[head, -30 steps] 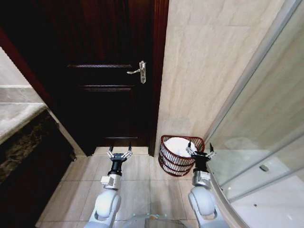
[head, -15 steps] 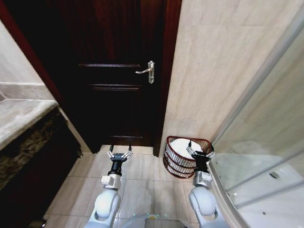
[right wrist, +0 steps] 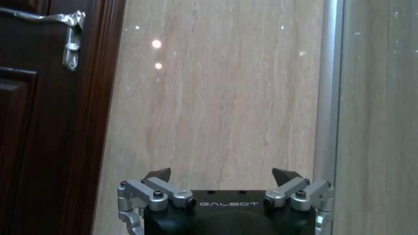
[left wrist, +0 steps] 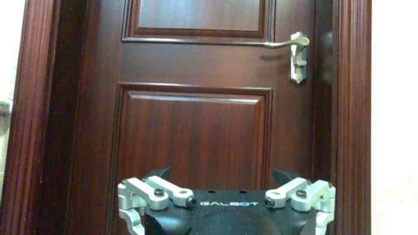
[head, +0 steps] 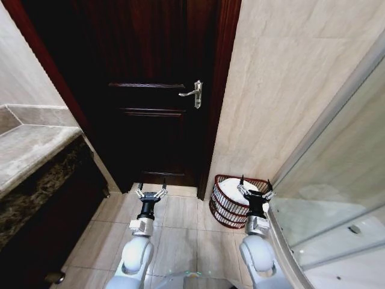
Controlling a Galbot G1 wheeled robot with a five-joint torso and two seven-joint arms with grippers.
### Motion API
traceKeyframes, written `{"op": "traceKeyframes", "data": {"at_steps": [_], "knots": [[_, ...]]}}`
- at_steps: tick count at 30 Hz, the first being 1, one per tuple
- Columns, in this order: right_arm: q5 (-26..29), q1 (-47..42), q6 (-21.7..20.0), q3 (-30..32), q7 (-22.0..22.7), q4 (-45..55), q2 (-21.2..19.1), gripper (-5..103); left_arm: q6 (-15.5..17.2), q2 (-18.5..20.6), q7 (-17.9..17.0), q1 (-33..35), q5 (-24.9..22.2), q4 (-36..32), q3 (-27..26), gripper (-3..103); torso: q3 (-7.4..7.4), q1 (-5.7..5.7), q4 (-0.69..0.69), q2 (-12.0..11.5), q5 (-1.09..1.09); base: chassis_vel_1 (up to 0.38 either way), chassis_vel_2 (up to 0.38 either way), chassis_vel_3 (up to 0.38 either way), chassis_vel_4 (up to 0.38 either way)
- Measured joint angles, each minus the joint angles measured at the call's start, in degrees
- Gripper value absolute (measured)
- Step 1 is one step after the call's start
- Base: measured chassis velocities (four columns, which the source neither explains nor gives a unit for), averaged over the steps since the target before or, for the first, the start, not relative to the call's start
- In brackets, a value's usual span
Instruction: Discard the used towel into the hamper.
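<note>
Worktop (head: pixel 30 150): far left, stone-topped, dark front.
Left gripper (head: pixel 151 191): low over floor tiles before the door (head: pixel 156 90), jaws spread, nothing held.
Door handle (head: pixel 195 93): silver lever, on the door's right edge.
Hamper (head: pixel 225 201): on floor against the wall, white towel (head: pixel 231 189) inside.
Right gripper (head: pixel 255 190): above the hamper's near rim, jaws spread, empty.
Shower glass (head: pixel 337 180): far right.

So the hamper (head: pixel 237 201) sits on the floor against the wall (head: pixel 289 90), right of the door (head: pixel 156 96), with a towel (head: pixel 236 189) in it. Shower glass (head: pixel 337 180) on the right, counter (head: pixel 30 150) on the left.
</note>
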Motion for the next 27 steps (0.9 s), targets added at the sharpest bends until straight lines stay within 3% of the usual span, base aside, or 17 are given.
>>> {"op": "traceKeyframes", "data": {"at_steps": [7, 14, 17, 19, 23, 27], "knots": [[1.0, 0.3, -0.2, 0.4, 0.0, 0.4, 0.0, 100, 0.9, 0.2, 0.0, -0.8, 0.0, 0.4, 0.0, 100, 0.95, 0.72, 0.00, 1.7, 0.00, 0.000, 0.000, 0.000, 0.000], [2.2, -0.2, -3.0, 5.1, -1.2, 1.5, 1.1, 100, 2.2, 1.3, 1.1, -1.3, -0.7, 0.5, -0.1, 100, 2.01, 1.51, 0.00, 3.5, 0.00, 0.000, 0.000, 0.000, 0.000], [4.5, -1.5, -3.5, 9.0, -4.8, 2.8, 2.7, 100, 2.9, 2.5, 2.2, -0.9, -2.3, 0.3, -0.4, 100, 2.55, 1.94, 0.00, 4.5, 0.00, 0.000, 0.000, 0.000, 0.000], [6.2, -3.0, -2.5, 11.2, -9.4, 3.8, 3.8, 100, 3.3, 3.0, 2.4, -0.8, -2.8, 0.2, -0.5, 100, 2.88, 2.25, 0.00, 5.1, 0.00, 0.000, 0.000, 0.000, 0.000], [6.4, -5.2, -0.6, 13.6, -14.3, 5.0, 5.5, 100, 3.9, 3.4, 2.5, -0.6, -3.0, -0.6, -0.5, 100, 3.46, 2.67, 0.00, 6.1, -0.01, 0.000, 0.000, 0.000, 0.000], [6.4, -6.4, 0.1, 14.7, -16.2, 5.9, 6.5, 100, 4.4, 3.6, 2.5, -0.4, -3.0, -1.3, -0.5, 100, 3.86, 2.96, 0.00, 6.8, -0.01, 0.000, 0.000, 0.000, 0.000]]}}
